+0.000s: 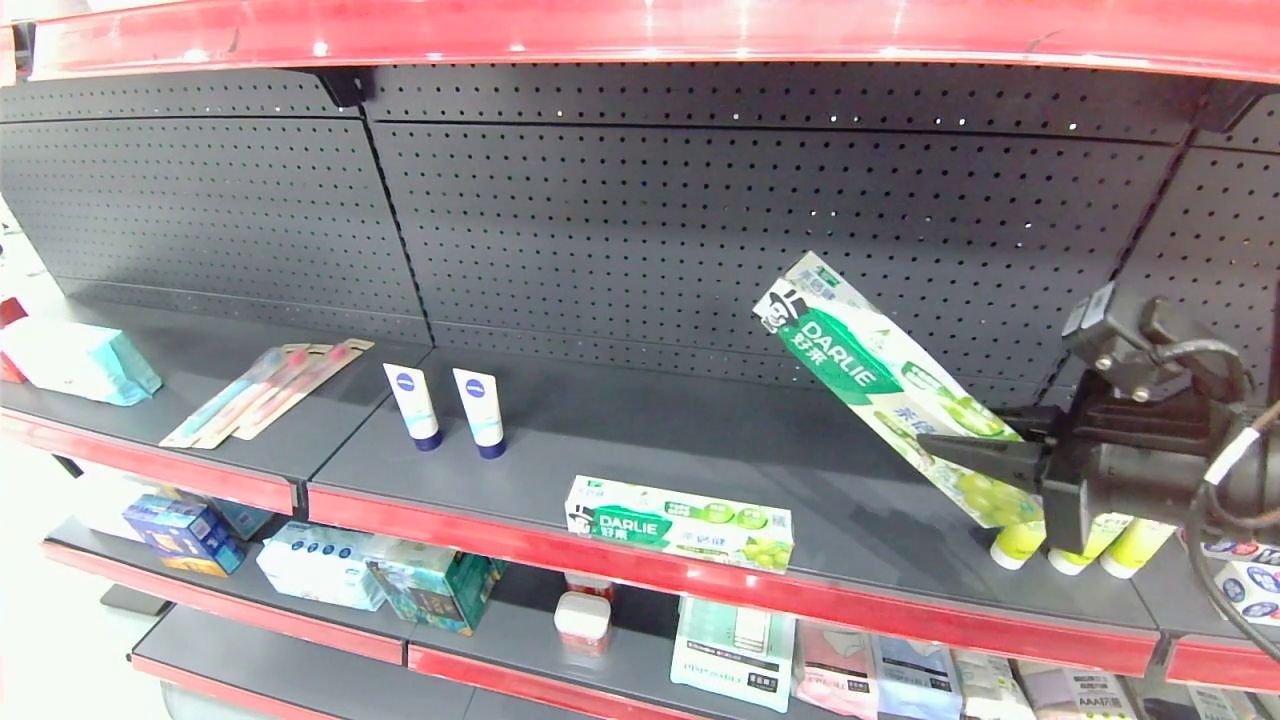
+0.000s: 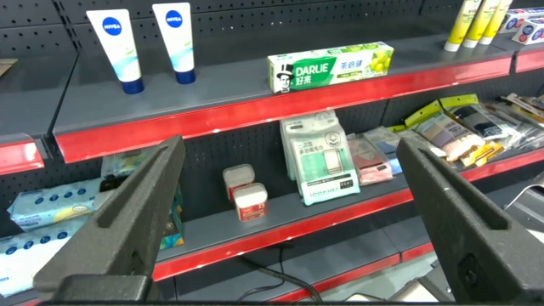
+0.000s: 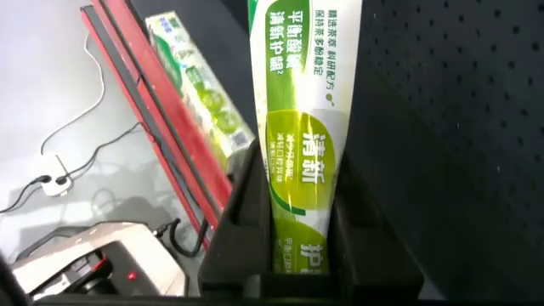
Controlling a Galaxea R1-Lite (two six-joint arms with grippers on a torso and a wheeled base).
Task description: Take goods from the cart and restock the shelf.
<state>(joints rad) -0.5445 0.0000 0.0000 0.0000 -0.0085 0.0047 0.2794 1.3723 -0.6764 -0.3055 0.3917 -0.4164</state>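
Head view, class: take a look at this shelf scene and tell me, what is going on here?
A robot is restocking a shop shelf. Its right gripper is shut on a toothpaste box, held tilted in the air over the shelf's right part and not yet set down. A second box of the same kind lies flat at the shelf's front edge. The left gripper is open and empty, facing the shelves.
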